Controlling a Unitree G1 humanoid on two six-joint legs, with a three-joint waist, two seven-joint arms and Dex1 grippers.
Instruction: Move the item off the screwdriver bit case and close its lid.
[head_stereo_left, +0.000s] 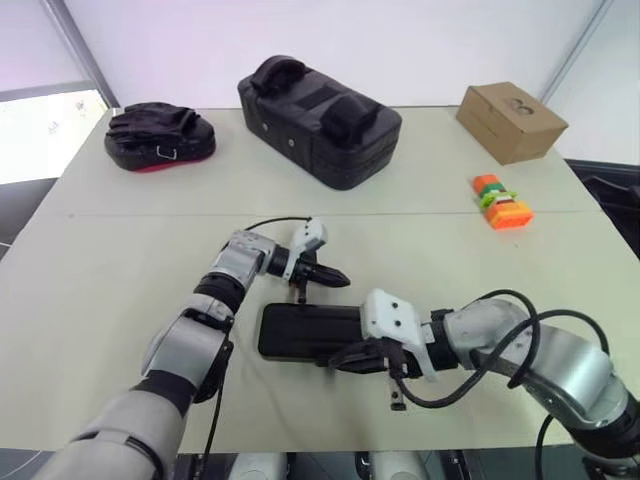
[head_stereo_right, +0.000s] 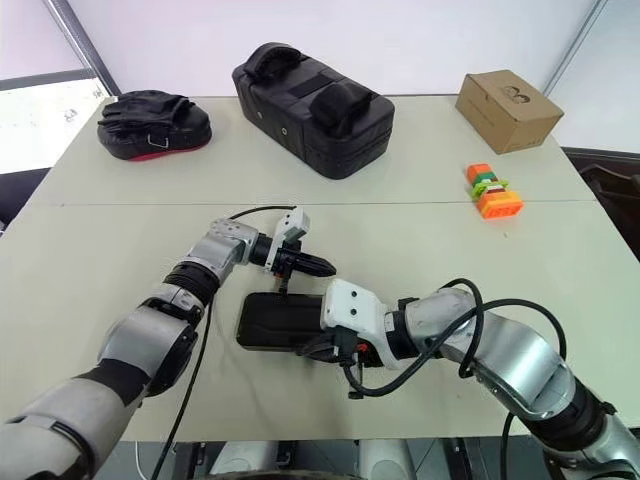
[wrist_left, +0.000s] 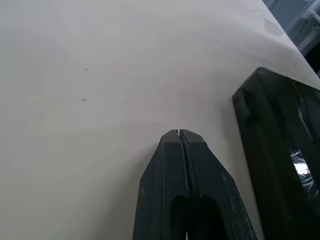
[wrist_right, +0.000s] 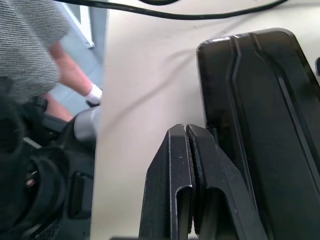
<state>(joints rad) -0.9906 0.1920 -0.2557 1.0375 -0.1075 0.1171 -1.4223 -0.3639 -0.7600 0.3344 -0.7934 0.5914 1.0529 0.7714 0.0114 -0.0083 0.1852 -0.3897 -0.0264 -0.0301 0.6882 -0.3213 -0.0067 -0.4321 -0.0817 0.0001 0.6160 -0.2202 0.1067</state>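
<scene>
**Fingers (wrist_left: 165, 165) pressed together, left and right**

Tip to tip on the left gripper (head_stereo_left: 343, 279), and from the left wrist view the closest look: one thin seam, nothing pinched. Same again on the right gripper (head_stereo_left: 338, 359), with its fingers (wrist_right: 172, 165) flat against each other and empty in the right wrist view.

Between the two, the screwdriver bit case (head_stereo_left: 300, 330): black, lying flat on the table (head_stereo_left: 90, 290) toward the front edge, lid (wrist_right: 260, 110) down, judging by the head views. From the right wrist view, raised ribs along the dark top and a rounded corner. From the left wrist view, a side wall and a shiny glint instead. Just past the far long side, the left gripper, tips pointing to the right over bare table. Right at the near long side, the right gripper, touching or merely beside, cannot tell.

Past the table edge in the right wrist view, a person (wrist_right: 30, 45) in grey fabric.

Now for room. Wide bare tabletop on either side of the case. Well apart along the far side: a black padded mitt (head_stereo_left: 160, 135), a big black strike pad (head_stereo_left: 320, 120) and a cardboard box (head_stereo_left: 512, 122) at the right corner, with an orange and green block stack (head_stereo_left: 501, 203) a little nearer. Looping behind the left gripper, a black cable (head_stereo_left: 265, 222).

On the box top, a dark printed mark, too small to read.
</scene>
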